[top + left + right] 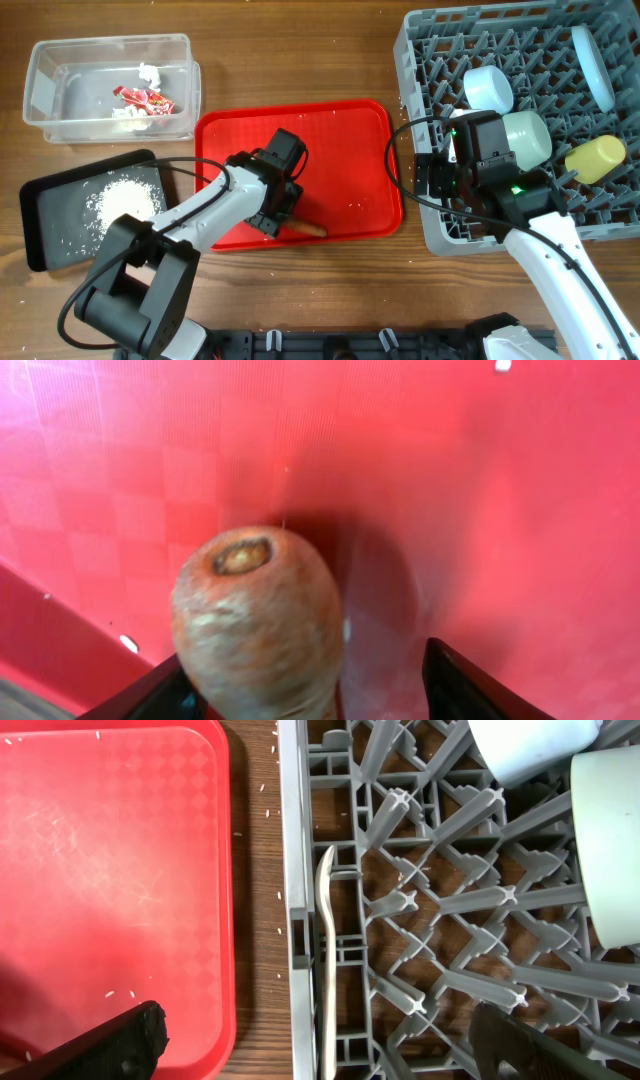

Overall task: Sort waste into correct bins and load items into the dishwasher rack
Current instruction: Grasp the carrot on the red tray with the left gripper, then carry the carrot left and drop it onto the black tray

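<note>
An orange carrot piece [303, 230] lies at the front edge of the red tray [340, 130]. My left gripper [278, 214] is open around it; in the left wrist view the carrot [258, 620] sits against the left finger, with a gap to the right finger of the gripper [300, 660]. My right gripper [440, 178] is open and empty over the left edge of the grey dishwasher rack [440, 45]. The rack holds a white-blue bowl [488, 88], a pale-green bowl [527, 135], a yellow cup [595, 158] and a pale-blue plate [592, 65].
The clear tub [60, 75] at the back left holds a red wrapper [145, 98] and paper scraps. The black tray [55, 200] holds rice grains [125, 198]. A pale utensil [325, 950] stands in the rack's [430, 910] left edge. Loose grains lie on the red tray [110, 850].
</note>
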### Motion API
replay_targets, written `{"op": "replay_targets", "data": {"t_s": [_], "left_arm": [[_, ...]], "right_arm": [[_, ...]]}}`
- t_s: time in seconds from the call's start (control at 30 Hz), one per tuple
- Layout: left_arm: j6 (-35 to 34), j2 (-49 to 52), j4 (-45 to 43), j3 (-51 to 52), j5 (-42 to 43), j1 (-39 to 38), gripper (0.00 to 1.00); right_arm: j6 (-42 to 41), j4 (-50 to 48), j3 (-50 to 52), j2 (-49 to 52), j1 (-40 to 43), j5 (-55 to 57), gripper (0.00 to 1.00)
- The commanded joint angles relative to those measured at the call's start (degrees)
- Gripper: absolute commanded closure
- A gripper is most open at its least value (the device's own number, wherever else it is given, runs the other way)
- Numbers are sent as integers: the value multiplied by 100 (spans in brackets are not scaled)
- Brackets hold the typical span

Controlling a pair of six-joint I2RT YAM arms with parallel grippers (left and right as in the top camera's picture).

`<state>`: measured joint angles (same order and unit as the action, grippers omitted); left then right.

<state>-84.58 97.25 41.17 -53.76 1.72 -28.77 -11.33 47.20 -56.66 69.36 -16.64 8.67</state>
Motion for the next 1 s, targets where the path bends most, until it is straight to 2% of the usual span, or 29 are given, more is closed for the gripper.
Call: {"op": "replay_targets", "data": {"t_s": [0.0, 0.1, 0.2, 0.27, 0.3, 0.5, 0.73, 0.87, 0.97], "left_arm": [[13, 101, -26, 63, -398, -9, 49], [28, 101, -26, 61, -463, -9, 64], [212, 101, -24, 61, -710, 7, 73], [507, 101, -28, 59, -809, 79, 77], [892, 87, -26, 55, -831, 236, 84], [1816, -332, -24, 44, -887, 1054, 84], [3209, -1611, 149, -90, -890, 2557, 86], [3495, -2269, 170, -90, -940, 3598, 85], [3491, -2332, 190, -90, -975, 4518, 85]], "right_arm": [[-85, 4, -68, -33, 22, 98, 0], [-85, 7, -68, -33, 22, 98, 1], [-85, 7, -68, -33, 22, 98, 0], [-85, 7, -68, -33, 22, 98, 1], [-83, 7, -68, -33, 22, 101, 1], [-83, 4, -68, -33, 22, 101, 1], [-83, 0, -68, -33, 22, 103, 1], [-83, 2, -68, -33, 22, 101, 1], [-83, 2, -68, -33, 22, 101, 1]]}}
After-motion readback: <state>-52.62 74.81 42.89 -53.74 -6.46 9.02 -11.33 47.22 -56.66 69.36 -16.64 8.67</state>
